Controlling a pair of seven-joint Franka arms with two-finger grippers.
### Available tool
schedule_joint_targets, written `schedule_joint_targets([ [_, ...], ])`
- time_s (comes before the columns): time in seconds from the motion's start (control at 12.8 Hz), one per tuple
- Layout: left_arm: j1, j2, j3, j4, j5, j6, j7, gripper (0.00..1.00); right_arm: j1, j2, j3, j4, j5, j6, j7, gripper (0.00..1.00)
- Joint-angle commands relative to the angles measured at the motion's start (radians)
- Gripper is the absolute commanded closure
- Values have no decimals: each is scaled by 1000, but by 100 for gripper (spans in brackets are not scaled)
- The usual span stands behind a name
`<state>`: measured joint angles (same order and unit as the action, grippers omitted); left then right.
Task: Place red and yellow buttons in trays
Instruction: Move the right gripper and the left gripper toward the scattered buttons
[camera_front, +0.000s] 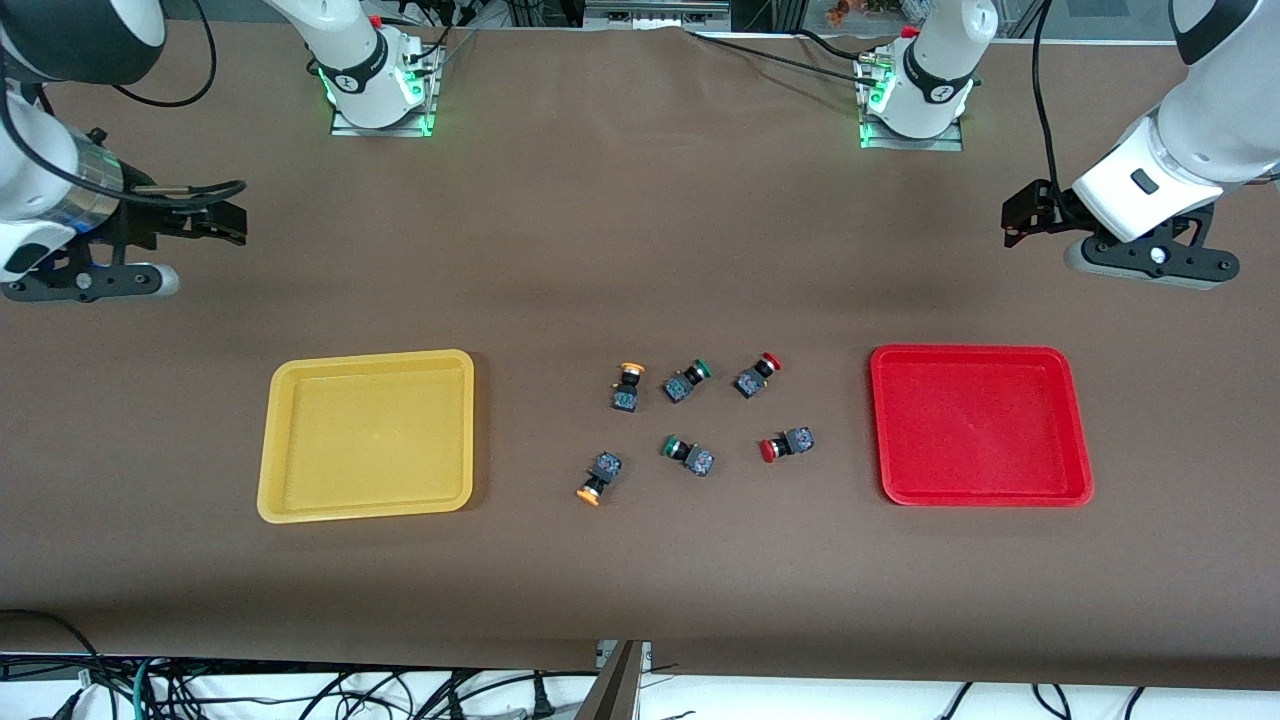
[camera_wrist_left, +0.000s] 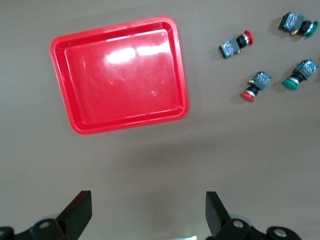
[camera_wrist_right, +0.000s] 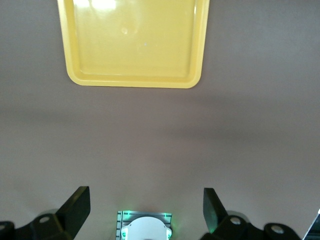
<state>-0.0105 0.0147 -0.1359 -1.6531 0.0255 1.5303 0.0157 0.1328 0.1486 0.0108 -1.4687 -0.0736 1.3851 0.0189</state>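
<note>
Six buttons lie in a loose cluster mid-table, between the trays. Two have red caps (camera_front: 757, 375) (camera_front: 786, 445), two yellow caps (camera_front: 627, 387) (camera_front: 598, 477), two green caps (camera_front: 687, 380) (camera_front: 688, 453). The yellow tray (camera_front: 370, 435) lies toward the right arm's end and the red tray (camera_front: 980, 425) toward the left arm's end; nothing is in either. My left gripper (camera_front: 1025, 215) (camera_wrist_left: 147, 197) hangs open and holds nothing, over bare table by the red tray (camera_wrist_left: 120, 80). My right gripper (camera_front: 222, 212) (camera_wrist_right: 146, 192) hangs open and holds nothing, over bare table by the yellow tray (camera_wrist_right: 135, 40).
A brown cover (camera_front: 640, 580) spreads over the whole table. The right arm's base (camera_front: 375, 80) (camera_wrist_right: 145, 227) and the left arm's base (camera_front: 915, 95) stand with green lights at the table's edge farthest from the front camera. Cables hang below the nearest edge.
</note>
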Motion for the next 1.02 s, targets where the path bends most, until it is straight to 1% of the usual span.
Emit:
schedule_joint_targets([
  [0.0,-3,75,-37,3,-19,2,-6,0,25,40,-2,19,5,26,-5,0],
  [0.08,-5,123,-42,24,-19,36,-14,0,21,66,-3,21,21,29,-16,0],
  [0.16,-6,175,-47,57,-22,75,-11,0,24,104,-3,22,56,44,-2,0],
  [0.23,-11,220,-54,81,-22,105,-10,0,39,132,-2,22,121,90,22,0],
  [0.31,-25,267,-63,107,-22,151,-5,0,65,158,-3,21,165,160,109,0],
  [0.47,-51,350,-80,115,-24,258,3,0,146,234,-2,21,175,279,301,0],
  [0.62,-113,418,-100,110,-22,351,53,0,240,302,-2,19,175,421,499,0],
  [0.78,-172,511,-100,107,-13,488,128,0,319,377,-2,21,175,500,695,0],
  [0.94,-218,595,-100,89,-9,591,177,0,387,452,-2,21,173,592,804,0],
])
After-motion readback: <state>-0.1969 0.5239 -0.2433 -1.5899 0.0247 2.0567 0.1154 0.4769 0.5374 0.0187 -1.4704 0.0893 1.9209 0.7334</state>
